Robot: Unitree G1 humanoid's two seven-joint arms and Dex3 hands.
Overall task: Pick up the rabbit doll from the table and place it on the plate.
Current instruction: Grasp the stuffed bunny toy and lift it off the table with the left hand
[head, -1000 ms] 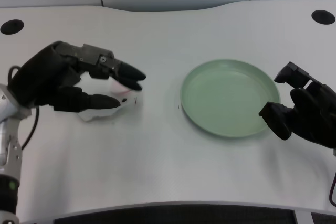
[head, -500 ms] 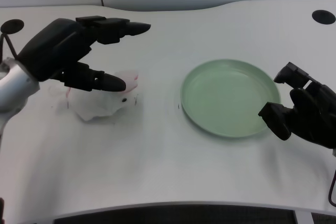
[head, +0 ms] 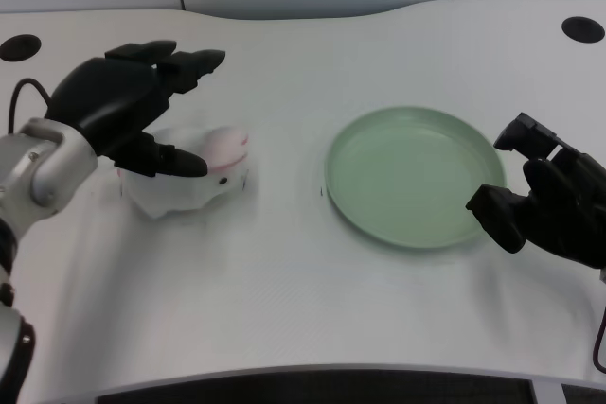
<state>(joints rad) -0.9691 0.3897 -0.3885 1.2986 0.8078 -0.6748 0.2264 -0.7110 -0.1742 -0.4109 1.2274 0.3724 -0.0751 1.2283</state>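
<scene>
The white rabbit doll (head: 194, 180) with pink ears lies on the table at the left, its head pointing right. My left hand (head: 128, 106) hovers over its back end with fingers spread apart, the thumb reaching across the doll's top, and holds nothing. The green plate (head: 412, 177) sits empty to the right of the doll, about a hand's width away. Part of the doll's rear is hidden under the hand.
My right hand (head: 549, 201) rests at the plate's right edge. Black round holes (head: 21, 46) (head: 582, 30) sit in the table's far corners. The table's front edge runs along the bottom of the picture.
The left hand had its fingers half open above the doll, then lifted and spread open. It has now drawn back to the left and lowered; the doll stayed on the table.
</scene>
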